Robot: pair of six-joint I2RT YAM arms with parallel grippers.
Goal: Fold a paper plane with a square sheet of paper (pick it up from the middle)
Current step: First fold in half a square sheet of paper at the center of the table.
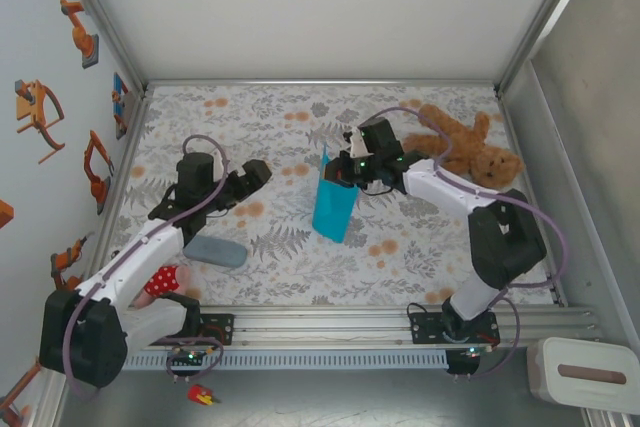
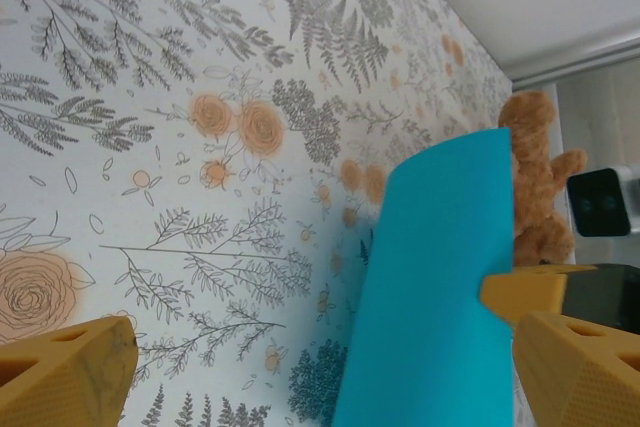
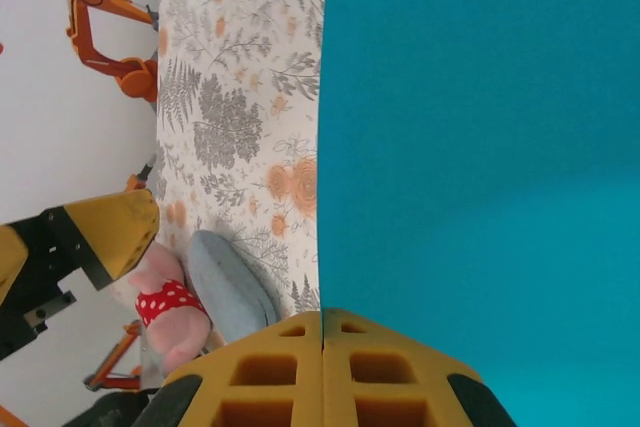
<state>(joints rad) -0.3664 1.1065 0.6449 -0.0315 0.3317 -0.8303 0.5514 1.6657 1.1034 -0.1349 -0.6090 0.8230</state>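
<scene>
While the left claw (image 1: 258, 175) stands spread, the right claw (image 3: 322, 321) pinches the square sheet of paper (image 1: 333, 209).

The square sheet of paper (image 1: 334, 209) is thin turquoise stock, matt and smooth, its face even and uncreased in the right wrist view. The right fingers (image 3: 270, 372) look like matt yellow-orange plastic, formed with square hollows; the left fingers (image 2: 60, 377) have the same dull, slightly grainy finish. The table (image 1: 270, 127) wears a printed floral covering, flat and matt. The teddy bear (image 1: 470, 152) is shaggy brown plush. The oblong case (image 1: 215, 250) is smooth, dull grey-blue. A soft toy (image 1: 165, 280) is pink plush with red spotted cloth. The rail (image 1: 330, 319) is pale brushed metal; the arm shells (image 1: 440, 185) are white, lightly glossy plastic
</scene>
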